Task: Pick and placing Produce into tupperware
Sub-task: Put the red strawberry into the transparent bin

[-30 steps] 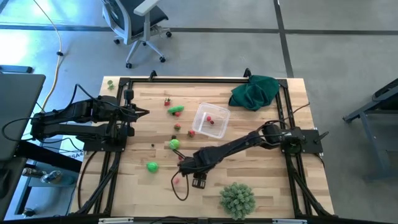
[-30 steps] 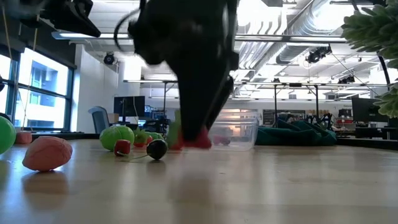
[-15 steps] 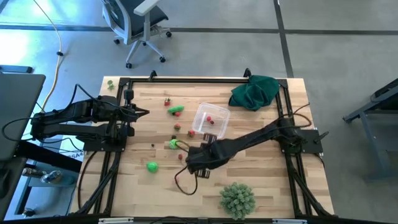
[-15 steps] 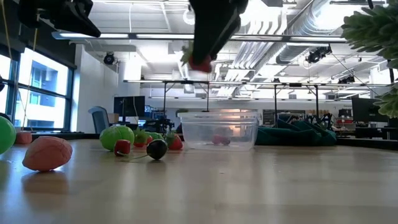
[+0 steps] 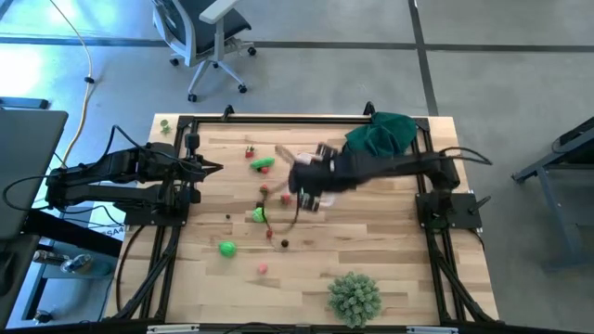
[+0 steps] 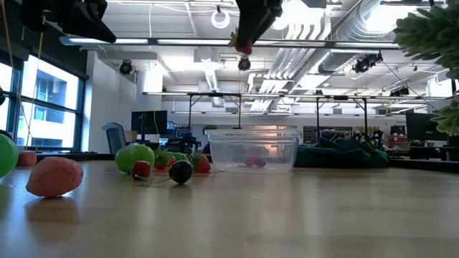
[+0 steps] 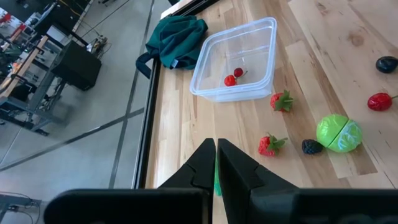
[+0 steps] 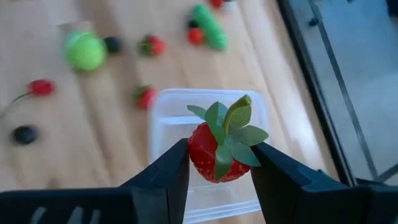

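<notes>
The tupperware (image 7: 239, 59) is a clear square box on the wooden table, with small red pieces (image 7: 231, 79) inside; it also shows in the low view (image 6: 252, 150). My right gripper (image 8: 219, 155) is shut on a red toy strawberry (image 8: 217, 149) high above the box (image 8: 168, 106), and hides most of the box in the high view (image 5: 311, 184). Loose produce lies to the box's left: a green ball (image 5: 260, 214), a green pod (image 5: 262, 164), strawberries (image 7: 282, 101), and dark berries (image 7: 311, 146). My left gripper (image 5: 215, 168) is shut and empty at the table's left edge. My right gripper pinches the strawberry's two red sides (image 8: 198, 152) between its two fingers (image 8: 168, 174). The fingers point down from above. The green leaf cap (image 8: 231, 127) faces the wrist. The strawberry is lifted clear, high over the tupperware, as the low view (image 6: 245, 46) shows.
A pale-green spiky ball (image 5: 354, 297) sits at the near edge. A dark green cloth (image 5: 380, 137) lies at the far right corner. A green ball (image 5: 227, 248) and a pink piece (image 5: 264, 268) lie near the left. A black frame (image 5: 278, 119) rims the table.
My right gripper has risen from the table's near middle with the strawberry in its fingers. It has gone toward the far edge, and now stands high over the tupperware. The strawberry has been lifted clear of the table.
</notes>
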Motion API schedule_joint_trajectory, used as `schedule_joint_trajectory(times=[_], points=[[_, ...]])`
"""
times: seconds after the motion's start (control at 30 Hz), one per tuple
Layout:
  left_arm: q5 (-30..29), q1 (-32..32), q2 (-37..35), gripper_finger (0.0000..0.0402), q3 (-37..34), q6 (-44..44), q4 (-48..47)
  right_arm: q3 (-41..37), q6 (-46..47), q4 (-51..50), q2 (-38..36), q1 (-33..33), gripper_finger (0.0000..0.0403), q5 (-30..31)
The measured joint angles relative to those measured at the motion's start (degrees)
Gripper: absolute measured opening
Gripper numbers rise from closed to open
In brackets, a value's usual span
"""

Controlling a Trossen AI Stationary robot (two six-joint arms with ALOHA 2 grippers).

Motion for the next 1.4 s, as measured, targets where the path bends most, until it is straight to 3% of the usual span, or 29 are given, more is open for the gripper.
schedule_joint_trajectory(times=[0.2,0.43,0.87,1.4], points=[[0.00,0.01,0.00,0.0010,0.00,0.00,0.00,-2.72,-3.13,5.22,0.09,-8.59,0.0138,-9.76],[-0.01,0.01,0.00,0.0010,0.00,0.00,0.00,-19.27,-4.09,17.97,0.42,-14.74,0.0138,-22.86],[-0.02,0.00,0.00,0.0010,0.00,0.00,0.00,-34.74,-2.53,35.80,0.42,-16.18,0.0138,-29.35],[-0.01,0.02,0.00,0.0010,0.00,0.00,-0.02,-39.12,-3.10,38.28,0.42,-16.20,0.0138,-30.56]])
